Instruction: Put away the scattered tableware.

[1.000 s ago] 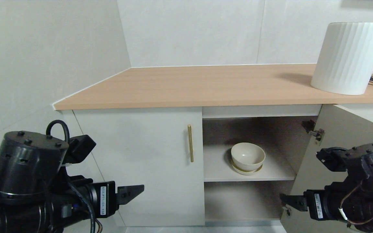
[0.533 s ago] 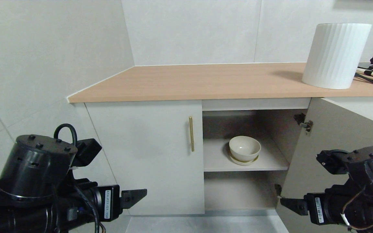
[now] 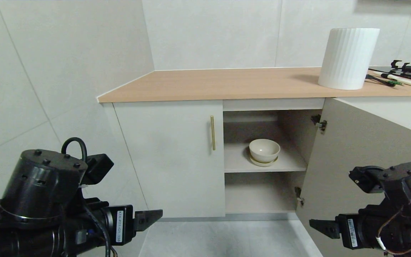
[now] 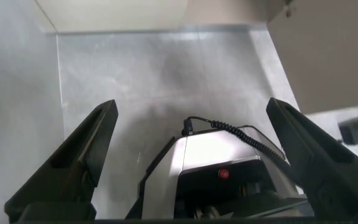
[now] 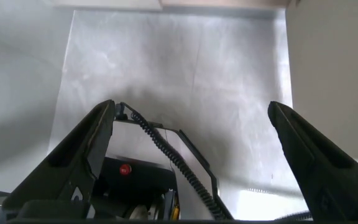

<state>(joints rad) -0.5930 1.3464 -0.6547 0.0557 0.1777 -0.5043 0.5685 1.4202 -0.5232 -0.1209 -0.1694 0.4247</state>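
Two pincers hang low, both spread wide and empty. Left pincer (image 3: 151, 216) sits before the closed cabinet door (image 3: 170, 157). In the open compartment, the upper shelf (image 3: 237, 162) holds a cream bowl (image 3: 264, 150) seated on a saucer (image 3: 262, 164). A white ribbed canister (image 3: 348, 59) stands on the bench (image 3: 227, 84), above the right pincer (image 3: 316, 226).

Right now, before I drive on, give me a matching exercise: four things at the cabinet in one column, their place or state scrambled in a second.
Things:
1. bowl
2. canister
3. left door
4. right door

Place or state:
A. swung open
B. on the counter
C. shut
D. on a plate on the shelf

Pairs: 1-D, 2-B, 3-C, 4-A.
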